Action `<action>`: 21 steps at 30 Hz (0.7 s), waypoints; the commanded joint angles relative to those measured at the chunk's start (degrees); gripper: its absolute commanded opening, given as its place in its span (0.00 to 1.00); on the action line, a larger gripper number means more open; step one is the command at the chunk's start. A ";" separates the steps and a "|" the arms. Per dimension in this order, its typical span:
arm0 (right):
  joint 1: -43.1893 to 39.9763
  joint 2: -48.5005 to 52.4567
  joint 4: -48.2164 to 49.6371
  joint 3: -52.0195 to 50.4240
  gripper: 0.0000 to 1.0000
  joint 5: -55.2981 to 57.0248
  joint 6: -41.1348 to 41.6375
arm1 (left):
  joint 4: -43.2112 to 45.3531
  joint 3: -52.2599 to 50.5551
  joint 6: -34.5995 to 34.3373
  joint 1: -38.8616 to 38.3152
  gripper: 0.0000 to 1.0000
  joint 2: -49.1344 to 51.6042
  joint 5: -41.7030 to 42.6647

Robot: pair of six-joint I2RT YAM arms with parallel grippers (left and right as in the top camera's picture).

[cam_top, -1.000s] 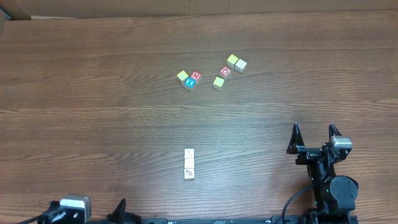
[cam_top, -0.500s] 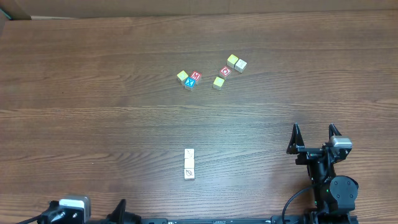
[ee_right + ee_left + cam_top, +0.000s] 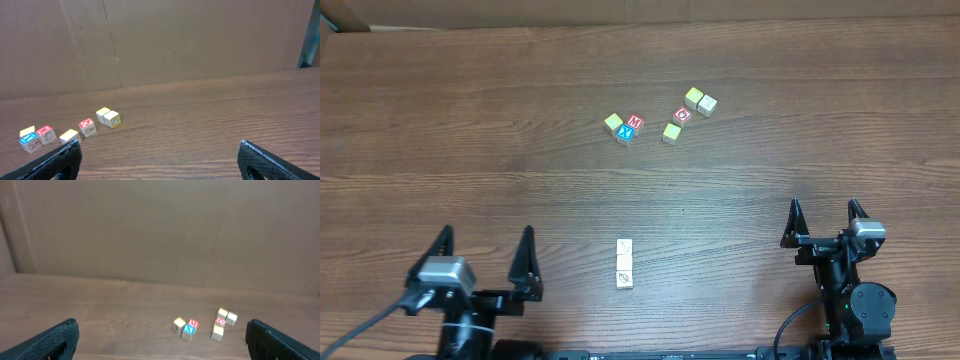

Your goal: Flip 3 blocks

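Observation:
The three blocks (image 3: 624,263) lie in a short touching row near the table's front middle, pale cream on top; the nearest one carries a diagonal mark. They show only in the overhead view. My left gripper (image 3: 485,240) stands open to their left, high above the table, with nothing between its fingers. It looks across the table in its wrist view, its gripper (image 3: 162,345) spread wide. My right gripper (image 3: 825,215) stands open far to the right of the row, empty, and its wrist view shows the gripper (image 3: 160,162) just as wide.
At the far middle lies a loose cluster: a red M cube (image 3: 634,122), a blue X cube (image 3: 626,132), a red O cube (image 3: 683,114) and several yellow-topped cubes (image 3: 671,132). A cardboard wall (image 3: 160,230) closes the table's far side.
My left arm has come up from the bottom edge into full view, its open gripper now left of the block row. The right arm and all cubes have stayed put.

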 commanded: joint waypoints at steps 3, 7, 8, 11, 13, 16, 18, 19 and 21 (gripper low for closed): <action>-0.42 -0.68 0.33 -0.61 1.00 0.09 -0.24 | 8.26 -13.57 -1.25 2.19 1.00 -8.61 4.07; -0.42 -0.68 0.33 -0.61 1.00 0.09 -0.24 | 14.95 -20.35 -1.70 2.84 1.00 -8.50 4.07; -0.42 -0.68 0.33 -0.61 1.00 0.07 -0.22 | 17.16 -22.14 -1.68 2.84 0.99 -8.50 4.04; -0.42 -0.68 0.33 -0.61 1.00 0.09 -0.24 | 23.58 -27.12 -1.66 2.84 1.00 -8.50 3.98; -0.42 -0.68 0.33 -0.61 1.00 0.09 -0.24 | 28.24 -30.45 -1.68 2.86 1.00 -8.50 3.82; -0.42 -0.68 0.33 -0.61 1.00 0.09 -0.22 | 35.15 -35.10 -1.66 2.86 0.99 -8.50 3.58; -0.42 -0.68 0.33 -0.61 1.00 0.09 -0.22 | 39.89 -38.07 -1.66 2.86 1.00 -8.50 3.56; -0.42 -0.68 0.33 -0.61 1.00 0.07 -0.24 | 41.88 -39.28 -1.66 2.86 1.00 -8.50 3.48; -0.42 -0.68 0.33 -0.61 1.00 0.07 -0.24 | 45.90 -41.77 -1.64 2.86 1.00 -8.50 3.34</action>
